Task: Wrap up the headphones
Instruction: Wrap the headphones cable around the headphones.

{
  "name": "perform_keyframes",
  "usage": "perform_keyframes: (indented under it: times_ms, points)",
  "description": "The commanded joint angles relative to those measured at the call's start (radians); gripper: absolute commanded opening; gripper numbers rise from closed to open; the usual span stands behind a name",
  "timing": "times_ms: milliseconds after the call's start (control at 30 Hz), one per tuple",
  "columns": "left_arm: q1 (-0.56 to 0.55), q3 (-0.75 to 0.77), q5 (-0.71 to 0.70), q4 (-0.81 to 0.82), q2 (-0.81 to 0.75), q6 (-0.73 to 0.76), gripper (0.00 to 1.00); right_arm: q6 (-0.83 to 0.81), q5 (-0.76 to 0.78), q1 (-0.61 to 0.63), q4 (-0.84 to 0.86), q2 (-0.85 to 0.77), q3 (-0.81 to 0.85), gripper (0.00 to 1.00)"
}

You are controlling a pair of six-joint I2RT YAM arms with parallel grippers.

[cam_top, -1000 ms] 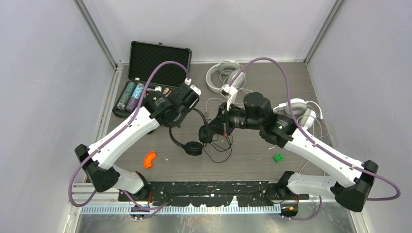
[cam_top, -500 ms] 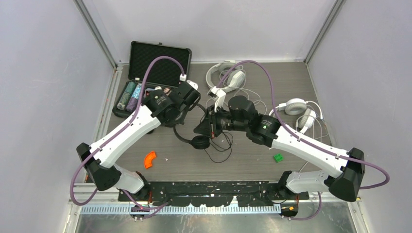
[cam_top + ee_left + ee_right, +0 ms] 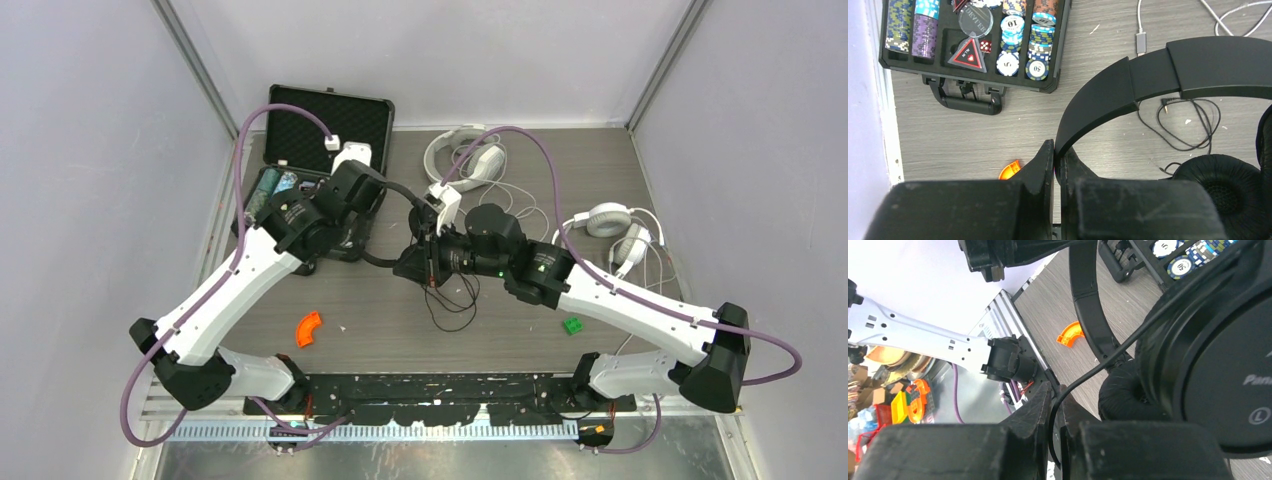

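Observation:
The slim black headphones (image 3: 398,190) hang in the air between my two grippers at mid table. My left gripper (image 3: 1059,150) is shut on the middle of their black headband (image 3: 1158,75); it shows in the top view (image 3: 368,228) beside the chip case. A padded ear cup (image 3: 1228,192) hangs at the lower right. My right gripper (image 3: 1055,390) is shut on the thin black cord (image 3: 1128,335), close against the ear cups (image 3: 1228,390); in the top view it (image 3: 412,265) sits just right of the left gripper. The rest of the cord (image 3: 450,305) lies looped on the table.
An open black case of poker chips (image 3: 320,125) lies at the back left, its tray (image 3: 973,45) just beyond my left gripper. Two white headsets lie at the back (image 3: 455,155) and right (image 3: 610,222) with pale cords. An orange piece (image 3: 309,328) and a green block (image 3: 573,325) lie near the front.
My left gripper has carried the headband up and back toward the chip case. My right gripper has moved leftward with the cord, and the ear cups are still up off the table.

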Motion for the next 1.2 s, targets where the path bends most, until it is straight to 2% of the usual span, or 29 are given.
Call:
perform_keyframes:
  times_ms: [0, 300, 467, 833, 967, 1167]
  points:
    - [0.017, 0.045, -0.036, 0.087, -0.027, -0.083, 0.0, -0.042, 0.085, 0.027, 0.042, -0.004, 0.031, 0.15]
    - [0.059, 0.027, 0.001, 0.119, -0.052, -0.149, 0.0, -0.11, 0.218, 0.074, 0.117, -0.038, -0.03, 0.17]
    - [0.079, 0.005, 0.038, 0.16, -0.08, -0.174, 0.0, -0.247, 0.34, 0.097, 0.338, -0.091, -0.207, 0.18]
    - [0.116, -0.054, 0.136, 0.226, -0.132, -0.26, 0.0, -0.334, 0.356, 0.097, 0.576, -0.106, -0.379, 0.21]
    - [0.123, -0.052, 0.175, 0.233, -0.144, -0.275, 0.0, -0.377, 0.337, 0.097, 0.662, -0.105, -0.447, 0.26]
    - [0.127, -0.045, 0.209, 0.23, -0.159, -0.29, 0.0, -0.465, 0.32, 0.098, 0.905, -0.08, -0.572, 0.34]
